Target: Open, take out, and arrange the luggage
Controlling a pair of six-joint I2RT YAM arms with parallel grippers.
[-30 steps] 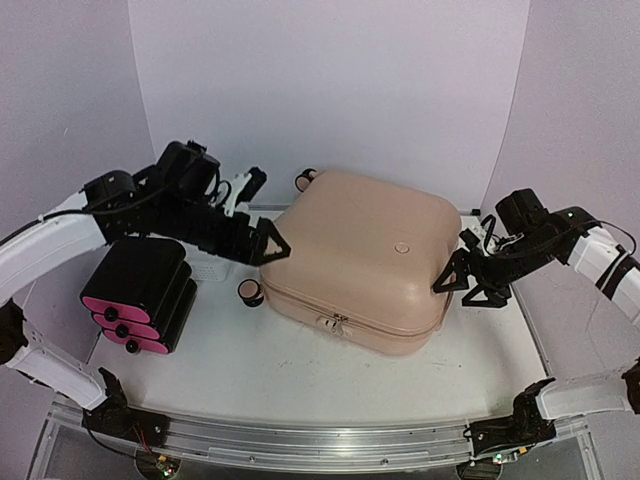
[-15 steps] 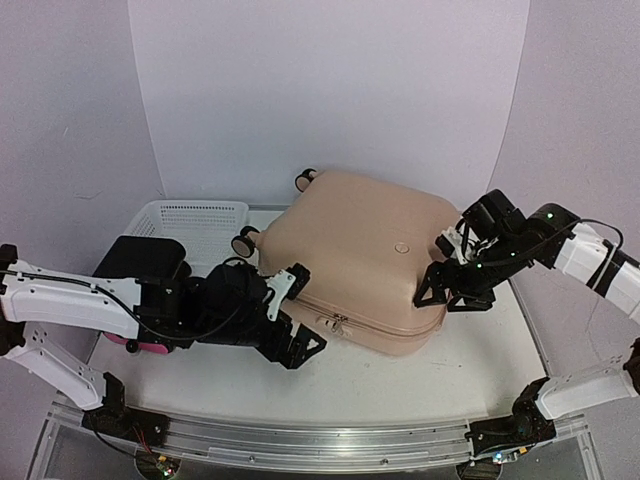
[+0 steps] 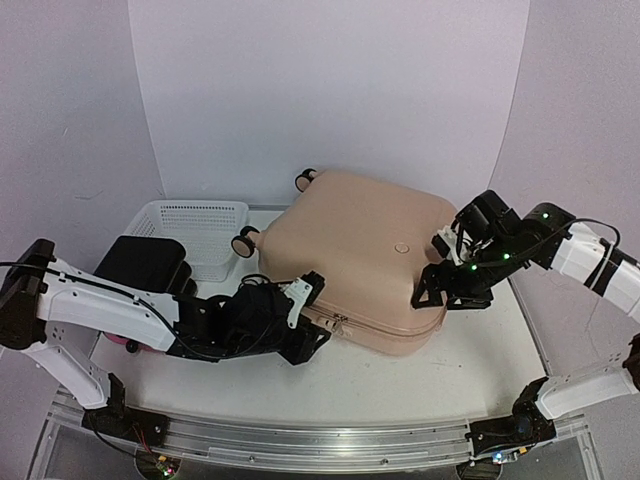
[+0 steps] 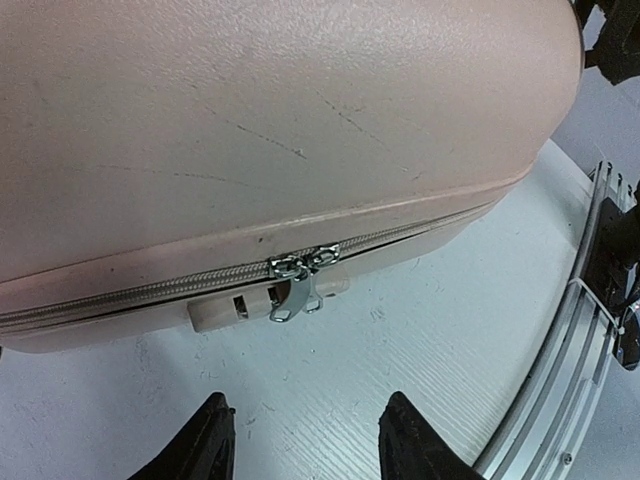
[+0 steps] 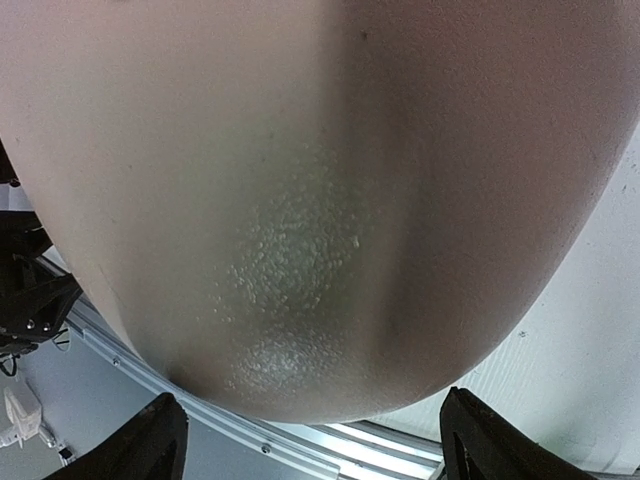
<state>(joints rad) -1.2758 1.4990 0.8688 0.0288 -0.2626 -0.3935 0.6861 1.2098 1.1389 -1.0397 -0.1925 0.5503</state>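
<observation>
The beige-pink luggage (image 3: 360,250) lies flat and zipped shut in the middle of the table, wheels (image 3: 243,241) to the left. Two metal zipper pulls (image 4: 297,285) hang together over a small lock block on its front edge. My left gripper (image 3: 312,340) hovers over the table just in front of those pulls, open, with only bare table between its fingertips (image 4: 305,405). My right gripper (image 3: 452,298) is open wide at the luggage's near right corner. In the right wrist view that rounded corner (image 5: 320,220) fills the space ahead of its spread fingers.
A white mesh basket (image 3: 195,225) stands at the back left. A black box with pink drawer fronts (image 3: 145,265) sits in front of it, partly behind my left arm. A metal rail (image 3: 300,440) runs along the table's near edge.
My left arm swung from the luggage's back left corner down to its front edge, and its jaws narrowed. The luggage stayed in place. My right gripper moved in against the right corner.
</observation>
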